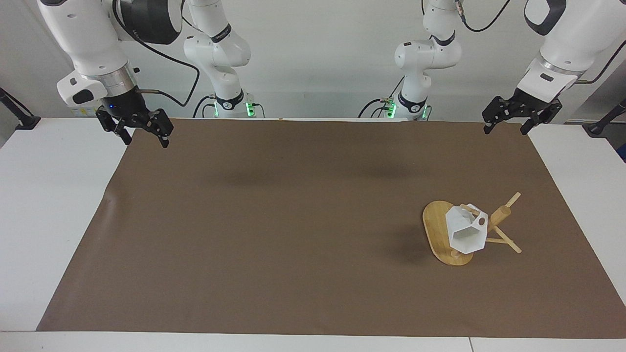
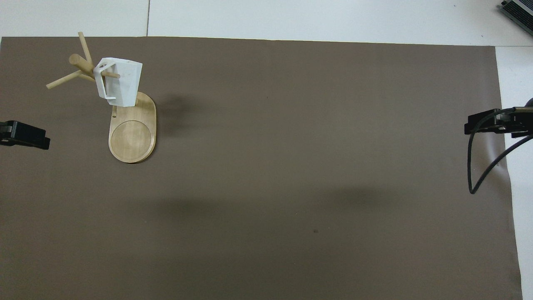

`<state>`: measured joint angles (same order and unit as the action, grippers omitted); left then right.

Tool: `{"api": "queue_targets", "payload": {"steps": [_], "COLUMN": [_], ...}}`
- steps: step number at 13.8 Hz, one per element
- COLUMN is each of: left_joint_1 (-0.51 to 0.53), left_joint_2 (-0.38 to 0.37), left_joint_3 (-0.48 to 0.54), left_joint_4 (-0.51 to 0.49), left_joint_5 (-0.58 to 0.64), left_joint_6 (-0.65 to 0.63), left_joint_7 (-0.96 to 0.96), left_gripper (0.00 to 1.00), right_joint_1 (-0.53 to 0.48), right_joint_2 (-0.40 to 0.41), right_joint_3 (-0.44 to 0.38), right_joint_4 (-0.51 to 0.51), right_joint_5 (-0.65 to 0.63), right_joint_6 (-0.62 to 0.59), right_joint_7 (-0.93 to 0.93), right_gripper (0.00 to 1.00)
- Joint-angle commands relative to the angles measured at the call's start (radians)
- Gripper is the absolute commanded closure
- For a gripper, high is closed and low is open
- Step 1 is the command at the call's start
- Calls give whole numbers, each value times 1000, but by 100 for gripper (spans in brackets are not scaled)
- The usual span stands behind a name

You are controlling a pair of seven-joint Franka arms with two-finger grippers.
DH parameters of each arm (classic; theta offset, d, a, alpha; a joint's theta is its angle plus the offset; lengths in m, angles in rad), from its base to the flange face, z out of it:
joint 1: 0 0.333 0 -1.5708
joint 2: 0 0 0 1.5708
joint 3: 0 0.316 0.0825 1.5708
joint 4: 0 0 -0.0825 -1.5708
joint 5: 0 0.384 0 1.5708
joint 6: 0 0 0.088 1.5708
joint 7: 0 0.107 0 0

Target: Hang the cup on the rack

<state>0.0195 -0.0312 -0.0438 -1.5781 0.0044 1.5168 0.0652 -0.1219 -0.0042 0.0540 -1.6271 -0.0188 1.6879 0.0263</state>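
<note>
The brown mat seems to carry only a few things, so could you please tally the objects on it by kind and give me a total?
White faceted cup, hung on a peg by its handle: 1
Bamboo rack, standing toward the left arm's end of the mat: 1
Total: 2

overhead: left hand (image 2: 25, 135) cut by frame edge | right hand (image 2: 497, 123) cut by frame edge, fingertips unseen

One high camera faces the robots across the desk (image 1: 29, 205); another looks steeply down from above them. Both share the brown mat (image 1: 293, 234).
</note>
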Motion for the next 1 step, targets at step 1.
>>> {"api": "queue_targets", "payload": {"steps": [1], "left_joint_1": [11], "left_joint_2": [-32], "left_joint_3": [-7], "left_joint_4": [-40], "left_joint_5": [17], "left_joint_6": [28], "left_joint_7": [18], "left_gripper": [0], "right_joint_1": [4], "right_joint_2": [-10], "right_joint_3": [1], "right_joint_4": [-8], "right_joint_5": [17], "right_joint_6": [12], "right_joint_7": [21], "right_gripper": [0]}}
